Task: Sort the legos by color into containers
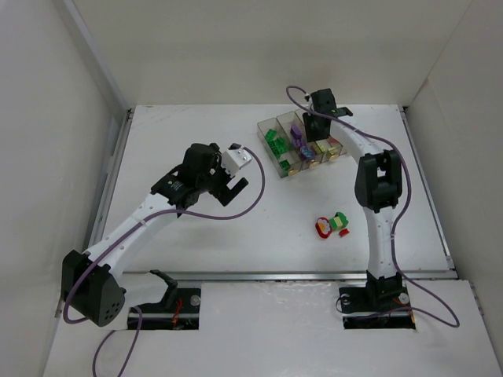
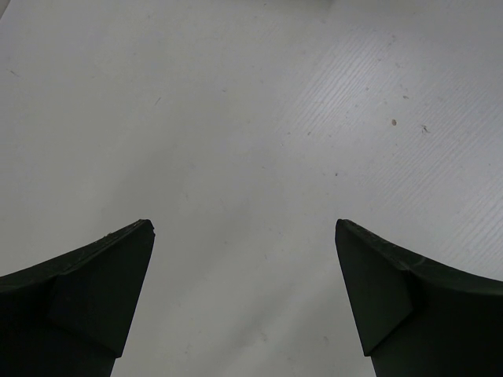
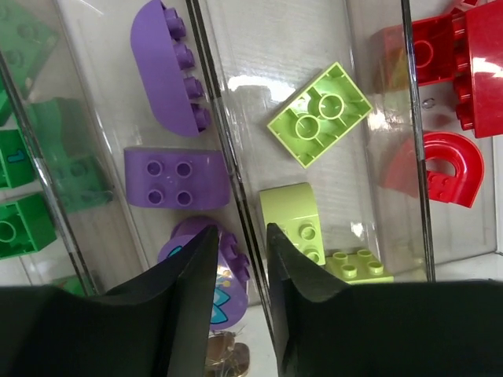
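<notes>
Fingers of the left gripper (image 2: 244,228) stand wide apart over the table (image 2: 251,94) at nine o'clock. Containers (image 3: 251,39) at one o'clock hold green, purple, yellow-green and red legos (image 3: 177,177); right gripper (image 3: 238,236) hovers above them, jaws barely parted, empty. Loose bricks (image 1: 332,225) lie at five o'clock from that row.

We are looking at a flat white bench (image 1: 267,236), which is sitting inside plain white wall panels (image 1: 236,47) on its left, far and right sides. A thin silver metal strip (image 1: 275,275) is running along its near edge, and close up a few dark specks (image 2: 394,122) are showing.
</notes>
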`<state>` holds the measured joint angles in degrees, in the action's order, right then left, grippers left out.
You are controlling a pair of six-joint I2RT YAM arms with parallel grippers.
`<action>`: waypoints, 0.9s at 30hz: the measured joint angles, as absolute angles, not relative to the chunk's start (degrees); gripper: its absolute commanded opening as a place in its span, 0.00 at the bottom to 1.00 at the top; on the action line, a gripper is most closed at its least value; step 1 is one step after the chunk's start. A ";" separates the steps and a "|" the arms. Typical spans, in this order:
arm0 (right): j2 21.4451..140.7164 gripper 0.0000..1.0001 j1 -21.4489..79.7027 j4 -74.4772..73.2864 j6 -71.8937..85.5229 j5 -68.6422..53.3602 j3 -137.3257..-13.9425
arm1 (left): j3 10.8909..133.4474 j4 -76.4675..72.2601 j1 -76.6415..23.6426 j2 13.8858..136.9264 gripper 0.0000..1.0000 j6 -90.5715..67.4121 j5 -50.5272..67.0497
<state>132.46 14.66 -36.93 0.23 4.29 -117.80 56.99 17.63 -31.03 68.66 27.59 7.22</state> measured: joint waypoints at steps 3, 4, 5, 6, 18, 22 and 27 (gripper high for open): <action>132.46 0.22 14.61 -36.88 0.27 4.64 -117.34 | 56.99 17.63 -31.03 68.71 1.00 27.59 7.22; 132.46 0.17 14.61 -36.84 0.23 4.75 -117.19 | 56.99 17.65 -31.03 68.71 1.00 27.59 7.22; 132.46 0.14 14.61 -36.84 0.45 5.06 -117.12 | 56.99 17.65 -31.03 68.73 1.00 27.59 7.22; 132.46 0.10 14.59 -36.67 0.56 5.10 -116.90 | 56.99 17.65 -31.03 68.73 1.00 27.59 7.22; 125.93 0.00 15.09 -31.62 6.70 8.93 -105.45 | 56.99 17.72 -31.05 68.73 1.00 27.59 7.18; 124.46 0.00 15.31 -32.23 8.29 10.44 -103.42 | 56.99 17.74 -31.03 68.73 1.00 27.59 7.18; 124.44 0.00 15.51 -33.61 12.71 11.44 -103.77 | 56.99 17.74 -31.03 68.73 1.00 27.57 7.22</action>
